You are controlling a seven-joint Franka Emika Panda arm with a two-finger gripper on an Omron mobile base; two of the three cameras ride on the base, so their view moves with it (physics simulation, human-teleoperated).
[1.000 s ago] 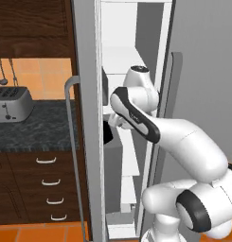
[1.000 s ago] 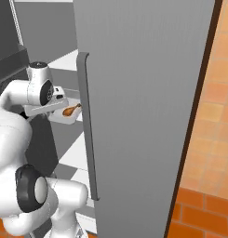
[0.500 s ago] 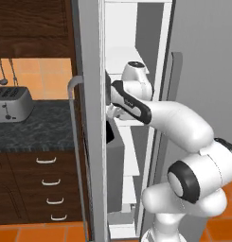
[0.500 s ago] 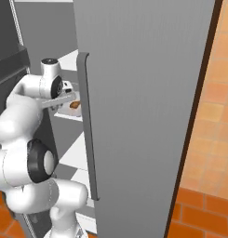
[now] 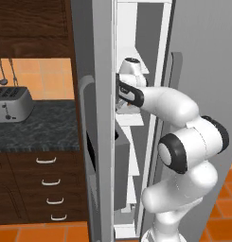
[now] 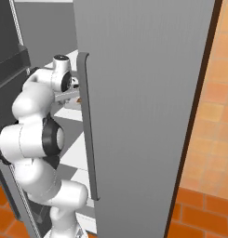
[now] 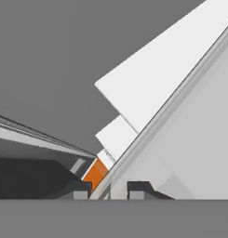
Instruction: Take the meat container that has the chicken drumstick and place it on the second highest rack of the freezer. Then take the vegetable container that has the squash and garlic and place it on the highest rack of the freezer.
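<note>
Arm reaching into freezer (image 5: 136, 28)
Gripper (image 7: 110, 189) fingers close-set around container (image 6: 69, 95) rim; container just above a white rack (image 6: 71, 113); toaster (image 5: 11, 105) far left.

You could not see the gripper's tips in the left base view, because the freezer door (image 5: 93, 142) hid them near the middle of the picture. In the right base view, the other door (image 6: 138, 107) covered most of the meat container (image 6: 69, 95), left of the middle; just a thin grey bit and a small brown spot stuck out. In the hand view, the gripper's tips showed at the bottom, with the container's thin grey wall between them.
</note>
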